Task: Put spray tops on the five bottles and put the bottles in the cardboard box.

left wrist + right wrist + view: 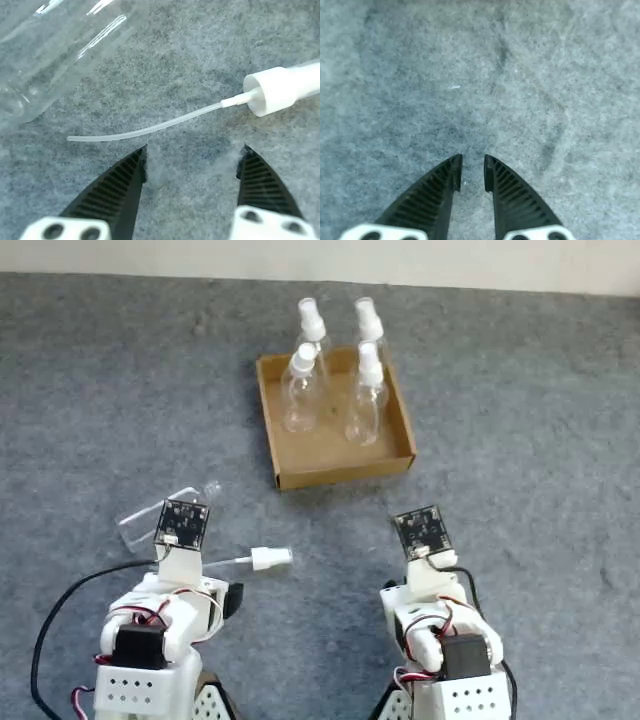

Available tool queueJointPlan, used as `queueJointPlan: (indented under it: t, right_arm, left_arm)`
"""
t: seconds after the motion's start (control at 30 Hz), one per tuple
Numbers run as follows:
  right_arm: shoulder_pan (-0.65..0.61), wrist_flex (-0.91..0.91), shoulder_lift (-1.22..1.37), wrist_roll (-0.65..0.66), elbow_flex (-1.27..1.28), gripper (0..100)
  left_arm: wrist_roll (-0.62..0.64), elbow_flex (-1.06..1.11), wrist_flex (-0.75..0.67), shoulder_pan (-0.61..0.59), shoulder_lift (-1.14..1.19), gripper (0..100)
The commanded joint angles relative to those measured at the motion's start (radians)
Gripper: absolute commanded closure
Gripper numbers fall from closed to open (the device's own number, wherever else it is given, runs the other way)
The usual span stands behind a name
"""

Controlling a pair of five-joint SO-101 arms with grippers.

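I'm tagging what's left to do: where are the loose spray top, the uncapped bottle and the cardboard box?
loose spray top [270,558], high view, white head.
uncapped bottle [140,521], high view, clear body.
cardboard box [345,472], high view, front wall.

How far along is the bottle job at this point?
Done: four bottles with spray tops stand in the cardboard box. In hand: nothing gripped; the open left gripper hovers over the tube of the loose spray top. Left: the fifth bottle, lying uncapped on the carpet, needs its top and boxing.
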Motion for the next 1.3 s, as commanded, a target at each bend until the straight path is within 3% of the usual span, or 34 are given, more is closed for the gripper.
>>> queueJointPlan:
  t: [0.0, 1.0, 1.27]
  right_arm:
    - [0.005, 0.005, -0.015, 0.009, 0.148, 96.8]
    - [-0.019, 0.004, -0.015, 0.009, 0.151, 96.8]
    - [0.016, -0.26, -0.015, 0.008, 0.148, 96.9]
  left_arm:
    - [0.006, 0.022, 0.006, 0.019, -0.01, 76]
    - [0.009, 0.022, 0.003, 0.027, -0.012, 76]
    - [0.009, 0.022, 0.006, 0.027, -0.012, 76]
